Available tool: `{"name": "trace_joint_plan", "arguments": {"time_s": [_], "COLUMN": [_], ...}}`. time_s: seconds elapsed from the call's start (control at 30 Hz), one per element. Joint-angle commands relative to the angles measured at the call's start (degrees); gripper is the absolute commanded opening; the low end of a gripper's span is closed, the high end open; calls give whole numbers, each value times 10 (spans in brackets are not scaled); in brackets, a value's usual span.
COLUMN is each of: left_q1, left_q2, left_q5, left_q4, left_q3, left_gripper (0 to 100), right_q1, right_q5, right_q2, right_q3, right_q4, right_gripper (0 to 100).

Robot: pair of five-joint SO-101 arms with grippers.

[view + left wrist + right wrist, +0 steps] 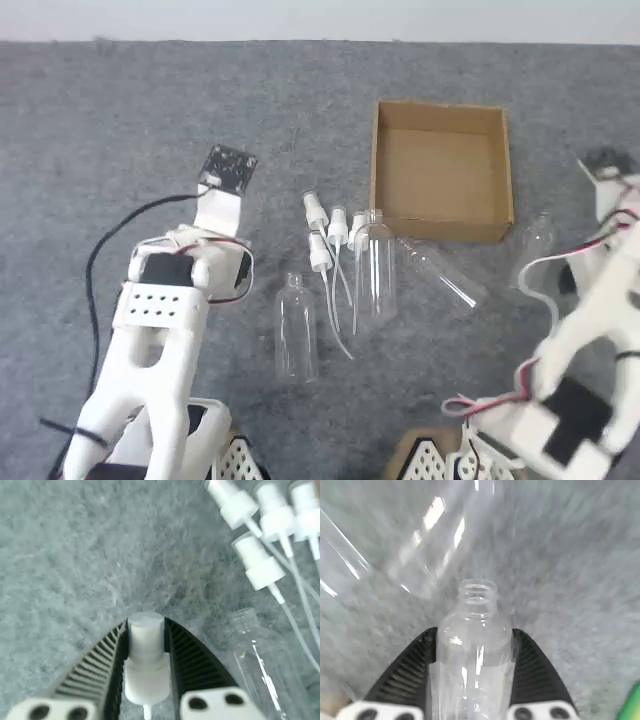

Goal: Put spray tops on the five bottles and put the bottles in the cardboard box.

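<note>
- The left wrist view gives the grip: the left gripper is clamped on a white spray top. Its ribbed black fingers press on both sides of the top.
- The same view shows four loose spray tops on the grey carpet near the gripper. Their thin tubes trail towards a clear lying bottle just beside it.
- In the right wrist view the right gripper is closed on the held bottle, a clear one with an open neck. A second bottle lies on its side on the carpet beyond it.
- The high view gives the layout. The cardboard box sits open near the middle, and a loose bottle is just to the right of its near corner.
- From above, the loose spray tops cluster to the left of the box. Three bottles lie around them, one close to the box's front wall.
- The left arm stands to the left of the cluster, and its white hand covers the fingers.
</note>
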Motion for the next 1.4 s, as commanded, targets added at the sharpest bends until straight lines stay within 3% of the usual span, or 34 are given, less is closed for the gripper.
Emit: {"name": "trace_joint_plan", "arguments": {"time_s": [0.0,0.37,0.5,0.63,0.93,1.1,1.37], "left_q1": [-4,-4,0,0,2,16,25], "left_q2": [-25,-231,-291,-317,-318,-318,-322], "left_q5": [7,9,10,51,168,270,280], "left_q4": [77,207,208,172,60,5,-5], "left_q3": [-104,-222,-223,-228,-309,-323,-307], "left_gripper": [11,11,11,11,11,11,11], "right_q1": [-92,-400,-514,-604,-726,-785,-866], "right_q5": [-70,-242,-291,-345,-360,-360,-355], "right_q2": [-153,-349,-342,-343,-398,-400,-414], "right_q3": [2,88,91,138,274,325,384], "right_q4": [11,6,-4,-76,-255,-370,-421], "right_gripper": [6,6,6,6,6,6,7]}}
